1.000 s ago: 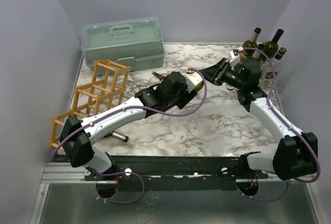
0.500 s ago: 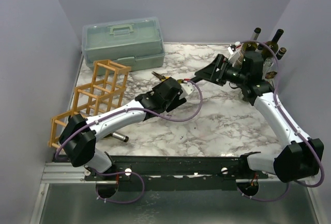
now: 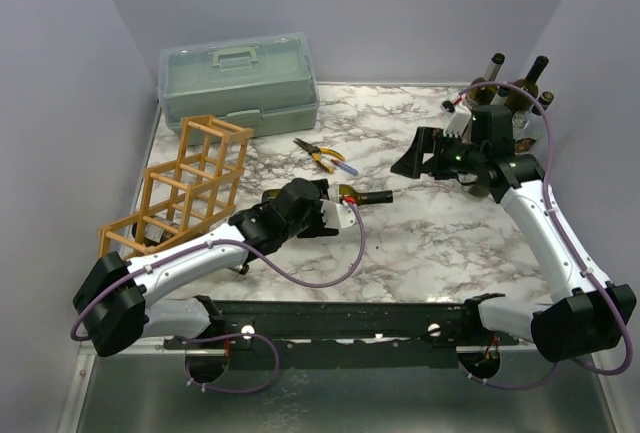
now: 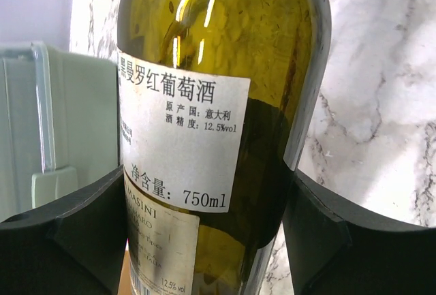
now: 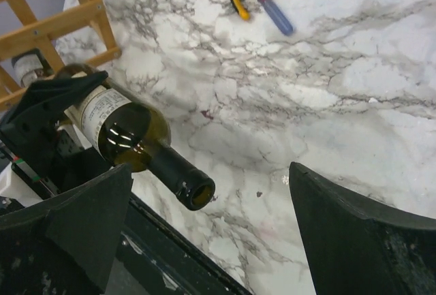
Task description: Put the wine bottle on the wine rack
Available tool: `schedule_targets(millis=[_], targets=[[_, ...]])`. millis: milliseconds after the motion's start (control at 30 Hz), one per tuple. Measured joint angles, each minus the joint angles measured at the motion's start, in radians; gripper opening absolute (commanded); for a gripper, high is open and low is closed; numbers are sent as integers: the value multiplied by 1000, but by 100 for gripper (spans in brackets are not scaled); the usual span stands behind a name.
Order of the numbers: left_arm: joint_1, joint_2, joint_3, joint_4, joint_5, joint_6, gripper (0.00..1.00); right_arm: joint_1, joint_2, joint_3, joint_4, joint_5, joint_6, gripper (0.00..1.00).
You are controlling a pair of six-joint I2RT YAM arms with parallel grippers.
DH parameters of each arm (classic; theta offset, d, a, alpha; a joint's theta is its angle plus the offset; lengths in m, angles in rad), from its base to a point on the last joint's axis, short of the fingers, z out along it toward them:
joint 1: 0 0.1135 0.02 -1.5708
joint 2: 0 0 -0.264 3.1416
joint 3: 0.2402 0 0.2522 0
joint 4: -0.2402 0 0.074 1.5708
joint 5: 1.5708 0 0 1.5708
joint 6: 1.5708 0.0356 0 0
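Note:
A green glass wine bottle (image 3: 352, 194) with white labels hangs level above the marble, its neck pointing right. My left gripper (image 3: 333, 210) is shut on its body; in the left wrist view both fingers press the bottle (image 4: 204, 50) at the labels. My right gripper (image 3: 414, 156) stands open a short way right of the neck, touching nothing. The right wrist view shows the bottle (image 5: 129, 131) and its open mouth beyond my right gripper (image 5: 210, 169). The wine rack (image 3: 190, 188), an orange-tan stick lattice, stands at the left, and its sticks (image 5: 61, 16) show in the right wrist view.
A pale green toolbox (image 3: 238, 78) sits at the back left. Yellow-handled pliers (image 3: 322, 156) and a small screwdriver (image 5: 272, 12) lie mid-table. Several bottles (image 3: 510, 88) stand at the back right corner. Another bottle's neck (image 3: 235, 267) pokes out by the rack's near end.
My right gripper opened, let go of the bottle and drew back to the right. The left arm carried the bottle nearer and to the left, toward the rack.

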Motion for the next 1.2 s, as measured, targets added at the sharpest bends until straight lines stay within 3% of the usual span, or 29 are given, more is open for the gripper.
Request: schedule_targets(millis=[167,400,833,1200], targets=[[0,-34,-19,-11,86,75,0,25,2,-32,-56,-80,-58,100],[0,-55,-21,-56,140,136,0,191,43,-41,-117,-93,-121,96],[-7,-87,-22,-138,217,179,0,303,71,-93,-119,-176,-155,90],[-11,-130,-23,-166,245,212,0,420,193,-99,-123,-151,-179,69]])
